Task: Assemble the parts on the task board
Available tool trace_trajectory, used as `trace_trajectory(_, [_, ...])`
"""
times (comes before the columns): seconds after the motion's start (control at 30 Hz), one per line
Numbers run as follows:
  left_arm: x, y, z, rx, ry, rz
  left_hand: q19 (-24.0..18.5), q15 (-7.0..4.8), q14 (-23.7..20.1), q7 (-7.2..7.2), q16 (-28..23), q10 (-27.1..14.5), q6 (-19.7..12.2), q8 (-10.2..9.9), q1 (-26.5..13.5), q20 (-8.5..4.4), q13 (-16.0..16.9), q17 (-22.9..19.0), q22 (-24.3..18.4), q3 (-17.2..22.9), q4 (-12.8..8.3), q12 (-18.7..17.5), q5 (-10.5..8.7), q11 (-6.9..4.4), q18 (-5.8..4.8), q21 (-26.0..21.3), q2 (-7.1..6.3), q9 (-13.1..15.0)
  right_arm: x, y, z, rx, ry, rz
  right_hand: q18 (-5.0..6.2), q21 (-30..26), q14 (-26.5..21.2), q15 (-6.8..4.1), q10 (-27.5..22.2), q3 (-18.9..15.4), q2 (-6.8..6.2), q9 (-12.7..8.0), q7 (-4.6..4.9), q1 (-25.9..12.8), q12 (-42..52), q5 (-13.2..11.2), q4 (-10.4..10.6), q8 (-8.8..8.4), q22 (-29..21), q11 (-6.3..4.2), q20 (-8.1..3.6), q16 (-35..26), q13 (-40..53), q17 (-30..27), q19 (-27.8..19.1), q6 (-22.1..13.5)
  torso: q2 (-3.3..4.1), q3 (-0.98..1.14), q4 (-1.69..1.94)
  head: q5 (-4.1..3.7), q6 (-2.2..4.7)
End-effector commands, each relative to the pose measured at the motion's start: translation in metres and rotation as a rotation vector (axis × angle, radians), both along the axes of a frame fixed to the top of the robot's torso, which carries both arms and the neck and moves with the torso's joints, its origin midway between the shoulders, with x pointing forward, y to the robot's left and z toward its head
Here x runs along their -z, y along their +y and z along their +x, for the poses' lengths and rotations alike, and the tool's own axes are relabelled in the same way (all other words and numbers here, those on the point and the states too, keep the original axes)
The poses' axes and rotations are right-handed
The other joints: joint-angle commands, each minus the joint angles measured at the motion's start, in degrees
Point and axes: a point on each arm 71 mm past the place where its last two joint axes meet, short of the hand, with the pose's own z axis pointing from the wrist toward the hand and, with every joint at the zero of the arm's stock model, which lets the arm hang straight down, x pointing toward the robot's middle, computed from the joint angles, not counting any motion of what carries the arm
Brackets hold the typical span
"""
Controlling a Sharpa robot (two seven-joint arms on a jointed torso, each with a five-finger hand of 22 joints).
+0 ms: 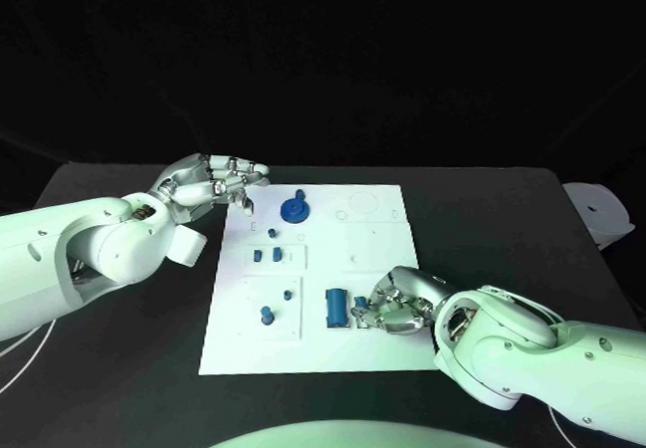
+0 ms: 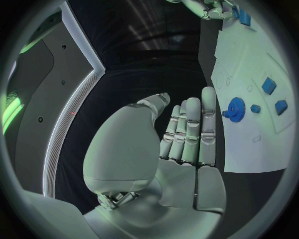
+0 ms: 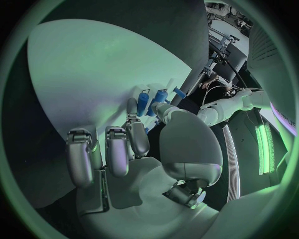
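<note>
Parts [image 1: 334, 306] look light, rigid, slippery; grip cylinder sides. Right robot hand [image 1: 396, 307] pinches one; left robot hand [image 1: 210, 184] empty, fingers together.

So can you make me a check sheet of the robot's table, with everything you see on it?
Surface: black table, dark all round the board.
Job's things: white task board mid-table; blue gear at its far end; small blue parts in the middle; blue cylinder by the right hand.
Clutter: nothing seen.
Hands: left hand raised at the board's far left corner, holding nothing; right hand down at the blue cylinder, grasp unclear.
Cables: thin pale cable under the left arm.
Surroundings: dark.
</note>
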Motion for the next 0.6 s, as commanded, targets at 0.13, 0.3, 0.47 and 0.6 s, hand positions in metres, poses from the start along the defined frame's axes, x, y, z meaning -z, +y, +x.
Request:
trace_trajectory(0.13, [-0.0009, -0.0024, -0.0010, 0.021, -0.002, -0.006, 0.3, 0.08, -0.4, -0.04, -0.3, -0.4, -0.3, 0.3, -0.4, 0.16, 0.1, -0.1, -0.1, 0.2, -0.1, 0.3, -0.15, -0.05, 0.85, -0.3, -0.06, 0.1, -0.0022, -0.0015, -0.0034, -0.007, -0.011, 0.002, -0.39, 0.3, 5.4, -0.30, 0.5, -1.0, 0.50, 0.1, 0.08, -1.2, 0.3, 0.4, 0.1, 0.26, 15.1, -0.11, -0.35, 0.2, 6.2, 12.1, 6.1, 0.1, -0.01, 0.05, 0.00, 0.13, 0.13])
trace_trajectory(0.3, [-0.0007, -0.0026, -0.0008, 0.022, -0.002, -0.006, 0.3, 0.09, -0.4, -0.03, -0.3, -0.4, -0.3, 0.3, -0.4, 0.16, 0.1, -0.1, -0.1, 0.2, 0.0, 0.3, -0.15, -0.05, 0.84, -0.3, -0.05, 0.1, -0.0034, -0.0025, -0.0044, -0.005, -0.017, 0.003, -0.39, 0.3, 5.4, -0.31, 0.6, -1.2, 0.71, 0.1, 0.06, -1.4, 0.5, 0.5, 0.1, 0.29, 15.1, -0.13, -0.36, 0.2, 6.3, 12.1, 6.1, 0.2, 0.01, 0.12, 0.00, 0.11, 0.13])
trace_trajectory(0.47, [-0.0006, -0.0028, -0.0006, 0.022, -0.001, -0.006, 0.3, 0.10, -0.4, -0.02, -0.3, -0.5, -0.3, 0.3, -0.6, 0.18, 0.1, -0.1, -0.1, 0.1, 0.1, 0.3, -0.16, -0.03, 0.84, -0.3, -0.02, 0.1, -0.0035, -0.0046, -0.0045, -0.004, -0.017, 0.000, -0.39, 0.3, 5.5, -0.33, 0.7, -1.3, 1.03, 0.1, 0.02, -1.5, 0.6, 0.7, 0.0, 0.33, 15.1, -0.16, -0.37, 0.2, 6.4, 12.2, 6.1, 0.2, 0.00, 0.04, 0.00, 0.05, 0.09])
trace_trajectory(0.6, [-0.0005, -0.0028, -0.0005, 0.023, -0.001, -0.006, 0.3, 0.10, -0.4, -0.02, -0.3, -0.5, -0.3, 0.3, -0.6, 0.18, 0.1, -0.1, -0.1, 0.1, 0.1, 0.3, -0.16, -0.03, 0.84, -0.3, -0.02, 0.1, -0.0030, -0.0064, -0.0055, -0.015, -0.005, -0.007, -0.39, 0.3, 5.5, -0.38, 0.7, -1.5, 1.23, 0.2, -0.06, 0.2, 0.7, 1.3, -0.5, 0.40, 15.1, -0.23, -0.44, 0.3, 6.4, 12.3, 6.1, 0.1, 0.01, 0.05, -0.04, 0.04, 0.12])
